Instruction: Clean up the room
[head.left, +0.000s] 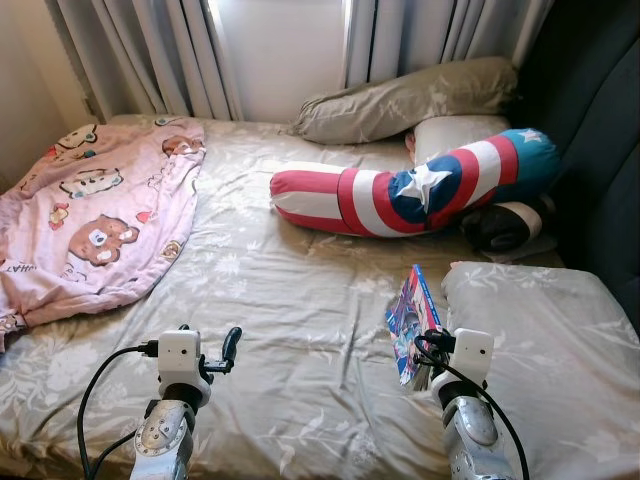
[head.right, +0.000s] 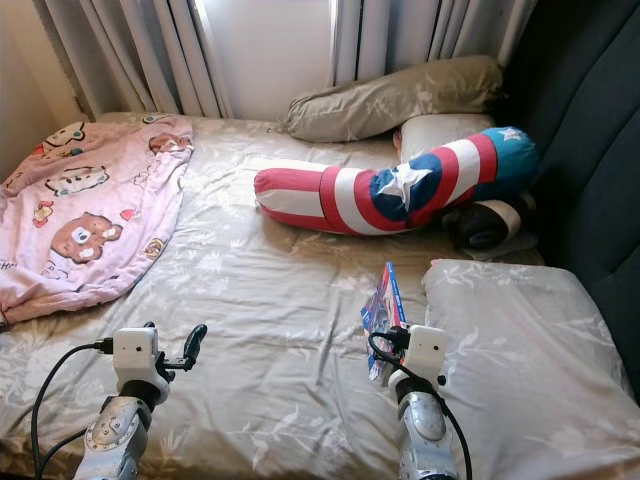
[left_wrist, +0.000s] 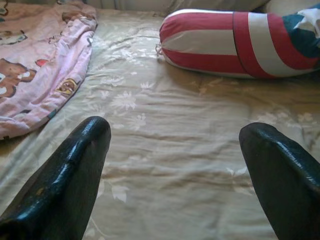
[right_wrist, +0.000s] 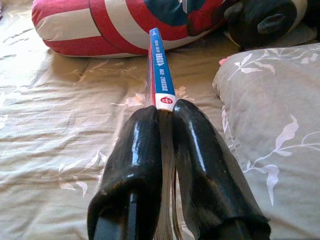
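Grey curtains (head.left: 160, 50) hung at the head of the room, parted around a bright window (head.left: 280, 50), and a dark upholstered headboard (head.left: 600, 120) ran along the right side. Below them stretched a bed (head.left: 290, 300) covered in a beige sheet printed with pale leaves, its cloth creased in long folds. A pink blanket (head.left: 90, 220) with cartoon bears lay rumpled over the left part of the bed. Near the window rested a beige pillow (head.left: 410, 100), and in front of it a long red, white and blue bolster (head.left: 410, 190) with a white star lay across the bed. A dark plush thing (head.left: 505, 225) sat just beside the bolster's right end, against the headboard. Another beige pillow (head.left: 545, 340) filled the near right corner.

The right gripper (right_wrist: 167, 125) was clamped on a thin book (head.left: 412, 315), its fingers (right_wrist: 140, 160) pressed against both covers near the lower edge. The book stood on edge above the sheet, spine up, just beside the near pillow. The left gripper (left_wrist: 175, 150) hovered low over the bare sheet near the front of the bed, its fingers (left_wrist: 75, 165) spread wide apart and holding nothing.
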